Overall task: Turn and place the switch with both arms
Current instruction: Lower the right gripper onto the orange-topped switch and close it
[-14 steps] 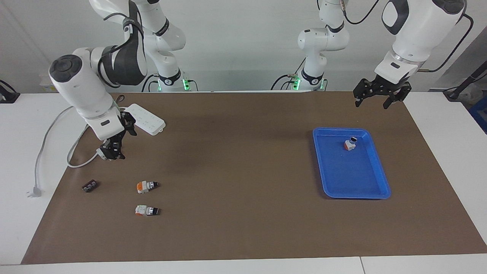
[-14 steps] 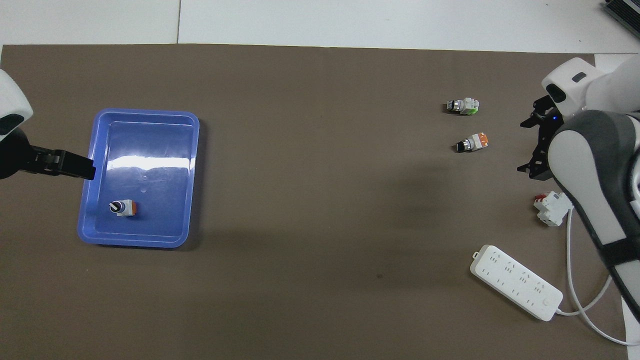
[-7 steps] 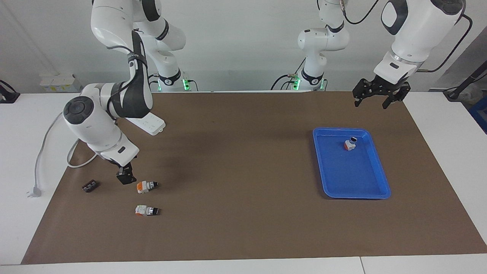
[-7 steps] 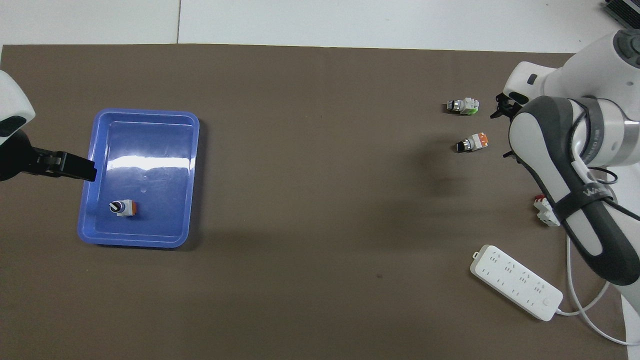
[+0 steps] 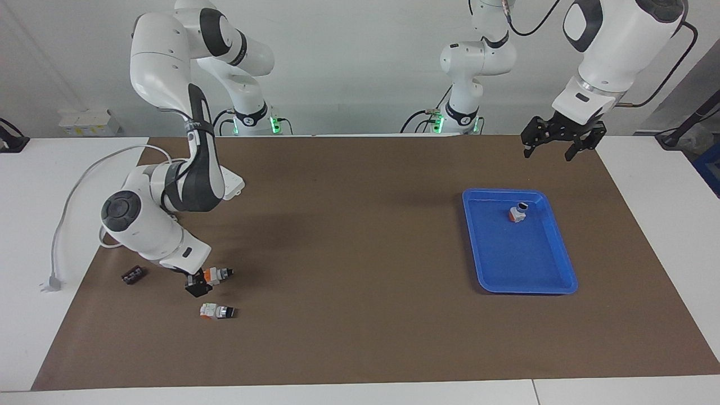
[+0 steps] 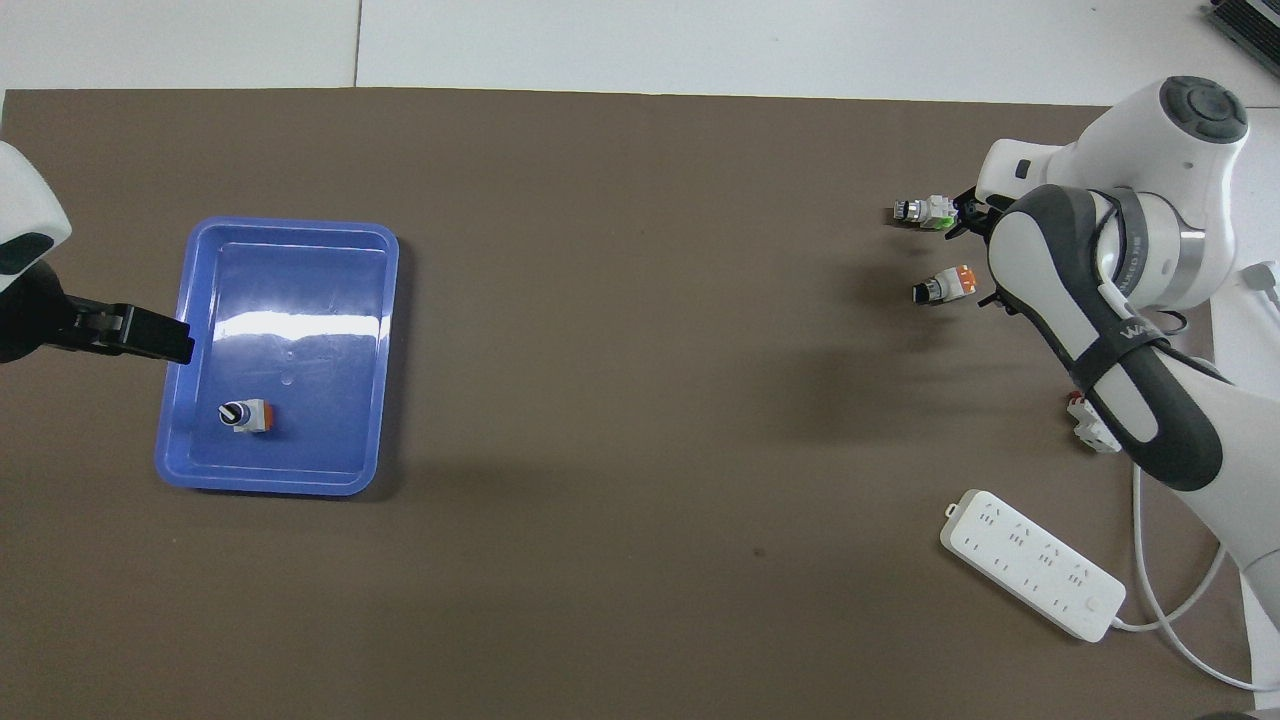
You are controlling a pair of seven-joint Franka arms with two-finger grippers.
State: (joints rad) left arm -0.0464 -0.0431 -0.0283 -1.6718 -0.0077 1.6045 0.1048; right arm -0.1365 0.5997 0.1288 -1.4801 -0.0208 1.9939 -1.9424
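Observation:
The switch (image 5: 218, 274) (image 6: 940, 287) lies on its side on the brown mat toward the right arm's end, with an orange-and-white rear block, a silver collar and a black knob tip. My right gripper (image 5: 199, 282) is down at the switch's rear block and open. One dark finger (image 5: 196, 290) shows beside the block, and I cannot tell whether it touches. In the overhead view the right arm's wrist hides most of this gripper. My left gripper (image 5: 557, 147) waits open in the air over the mat's edge, beside the blue tray.
A mostly white twin switch (image 5: 217, 311) (image 6: 925, 211) lies just farther from the robots than the switch. The blue tray (image 5: 526, 288) (image 6: 290, 227) holds a red-based switch (image 5: 517, 213). A small dark block (image 5: 132, 275), a power strip (image 6: 1030, 563) and its cable lie near the right arm.
The right arm came down to the switch's rear end. The left arm barely moved. The switches stayed put.

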